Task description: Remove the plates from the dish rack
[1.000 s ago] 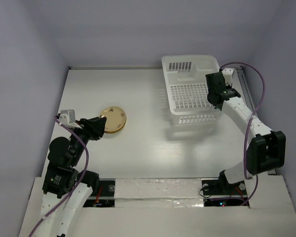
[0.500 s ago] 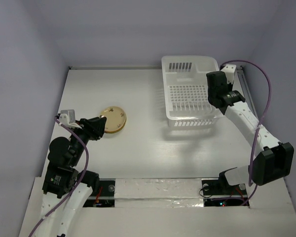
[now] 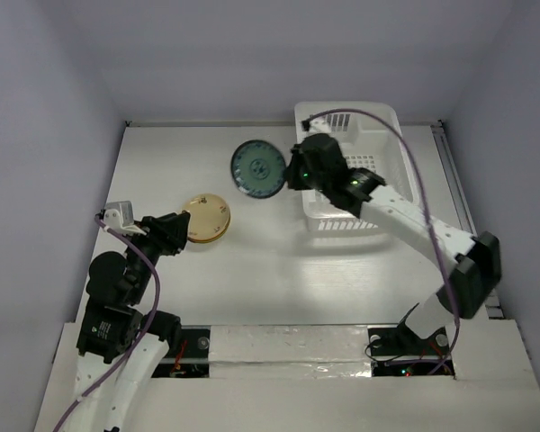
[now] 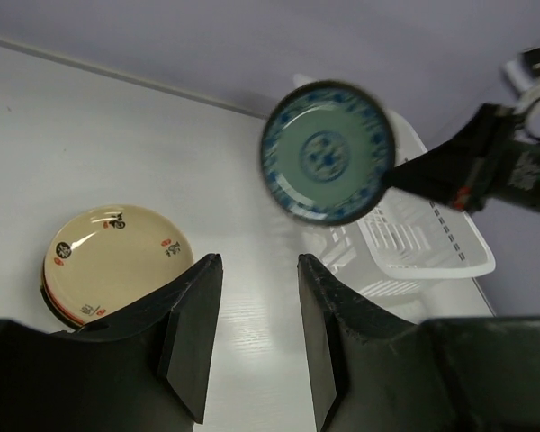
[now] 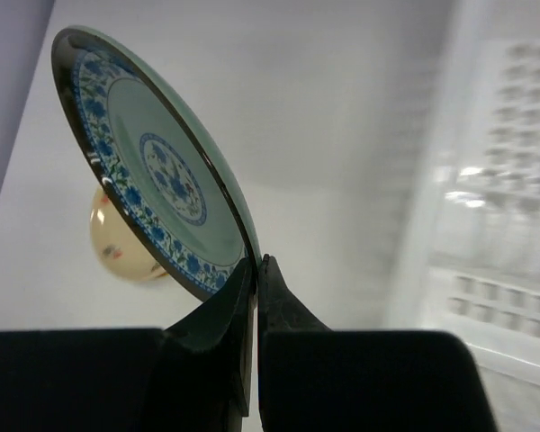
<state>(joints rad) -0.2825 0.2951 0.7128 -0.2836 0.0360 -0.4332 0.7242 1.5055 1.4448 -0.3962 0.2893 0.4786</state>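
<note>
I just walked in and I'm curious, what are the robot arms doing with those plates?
The right gripper pinches the rim of a blue-patterned plate, holding it in the air left of the white dish rack. The left gripper hovers open and empty beside a small plate stack topped by a beige one.

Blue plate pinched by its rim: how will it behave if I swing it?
Likely stiff: the blue plate shows no sag held by one edge. Its glossy rim may slip or pivot, since the right gripper pinches only a thin lip.
</note>
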